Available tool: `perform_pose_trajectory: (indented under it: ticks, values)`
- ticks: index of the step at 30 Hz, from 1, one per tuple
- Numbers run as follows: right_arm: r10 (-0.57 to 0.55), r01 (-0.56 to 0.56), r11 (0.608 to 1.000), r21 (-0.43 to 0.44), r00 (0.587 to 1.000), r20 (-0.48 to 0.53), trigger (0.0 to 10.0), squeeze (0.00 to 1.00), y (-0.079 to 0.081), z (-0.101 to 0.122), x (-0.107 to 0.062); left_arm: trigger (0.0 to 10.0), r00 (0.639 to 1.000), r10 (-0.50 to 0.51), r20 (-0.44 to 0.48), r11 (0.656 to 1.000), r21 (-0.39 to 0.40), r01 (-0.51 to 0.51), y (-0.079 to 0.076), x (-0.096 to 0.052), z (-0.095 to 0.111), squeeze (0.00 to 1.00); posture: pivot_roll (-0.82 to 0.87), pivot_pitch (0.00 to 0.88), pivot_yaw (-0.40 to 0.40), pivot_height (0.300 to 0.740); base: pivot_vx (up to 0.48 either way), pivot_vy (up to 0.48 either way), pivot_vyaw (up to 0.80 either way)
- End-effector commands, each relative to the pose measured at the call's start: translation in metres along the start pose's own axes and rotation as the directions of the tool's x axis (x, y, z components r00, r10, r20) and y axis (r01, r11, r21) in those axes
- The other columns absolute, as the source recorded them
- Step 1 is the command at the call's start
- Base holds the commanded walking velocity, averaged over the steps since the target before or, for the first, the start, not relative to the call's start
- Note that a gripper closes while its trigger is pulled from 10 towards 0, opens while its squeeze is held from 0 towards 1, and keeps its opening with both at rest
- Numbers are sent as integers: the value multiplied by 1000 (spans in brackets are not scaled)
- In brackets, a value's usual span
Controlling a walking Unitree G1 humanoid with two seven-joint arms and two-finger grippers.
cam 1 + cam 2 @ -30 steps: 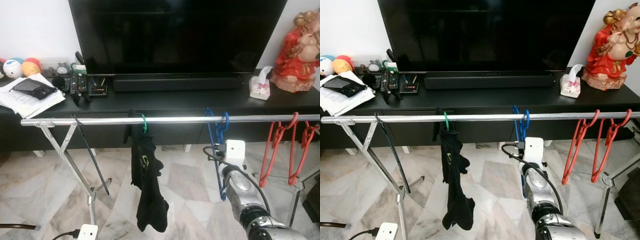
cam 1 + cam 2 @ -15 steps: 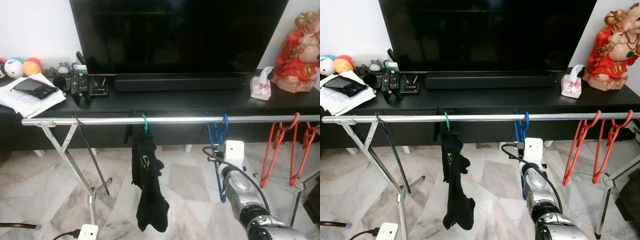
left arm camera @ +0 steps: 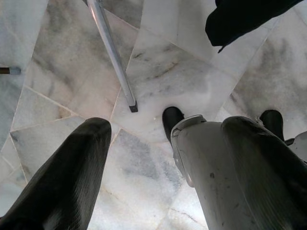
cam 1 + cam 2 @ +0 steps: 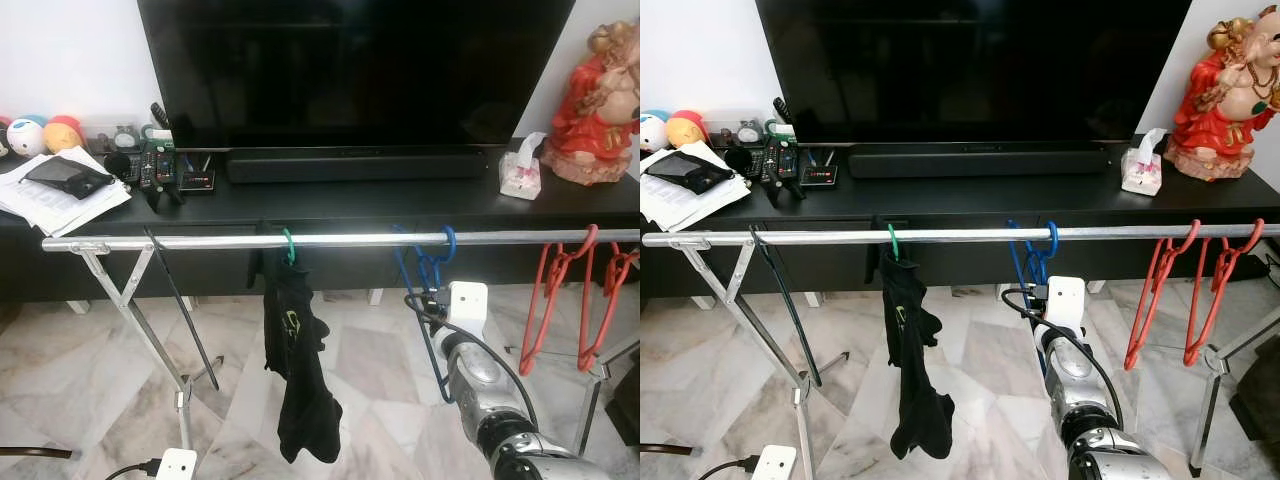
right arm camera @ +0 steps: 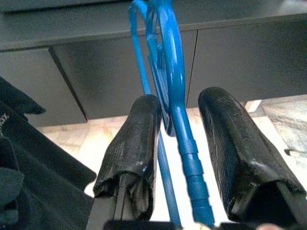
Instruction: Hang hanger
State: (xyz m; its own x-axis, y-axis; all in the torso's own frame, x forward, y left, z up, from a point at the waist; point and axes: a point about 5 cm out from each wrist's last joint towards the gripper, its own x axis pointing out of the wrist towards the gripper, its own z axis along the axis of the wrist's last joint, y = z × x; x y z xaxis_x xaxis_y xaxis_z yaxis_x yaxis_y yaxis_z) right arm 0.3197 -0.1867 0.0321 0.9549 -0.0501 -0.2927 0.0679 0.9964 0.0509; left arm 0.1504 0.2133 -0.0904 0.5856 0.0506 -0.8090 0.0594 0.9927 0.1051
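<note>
Right wrist view shows the blue hanger (image 5: 169,91) standing between the right gripper (image 5: 180,143) and its parted fingers, neither visibly pressing it. Its hook sits over the silver rail (image 4: 330,240), between a black garment (image 4: 297,370) and red hangers (image 4: 560,290); its long axis hangs downward, slightly slanted. Withdrawing carelessly could snag the frame and unhook it. The left gripper (image 3: 144,167) hangs idle, fingers apart.
</note>
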Motion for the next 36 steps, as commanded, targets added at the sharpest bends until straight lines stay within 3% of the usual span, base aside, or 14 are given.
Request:
perform_pose_trajectory:
  ticks: [1,20,27,29,36]
  values:
    - [-8,8,1000,18,1000,17,10000,1000,-2,1,-1,10000,1000,-9,-28,1000,9,10,-3,-1,-6,0,-85,0,-51,740,0,0,0]
    - [-72,64,997,47,973,218,10000,1000,-15,4,-19,10000,999,-14,-30,1000,11,14,-4,-1,-7,0,-90,0,-49,740,0,0,0]
    - [-91,95,995,2,943,320,10000,1000,-19,4,-35,10000,999,-16,-34,1000,14,17,-4,-2,-9,0,-95,0,-50,740,0,0,0]
    - [-101,113,994,-10,926,363,10000,1000,-22,3,-48,10000,999,-14,-33,1000,13,15,-3,-2,-9,0,-89,0,-56,740,0,0,0]
    - [-172,196,980,-26,907,384,10000,1000,-32,-2,-72,10000,999,-12,-34,1000,16,13,-3,-2,-10,0,-100,0,-57,740,0,0,0]
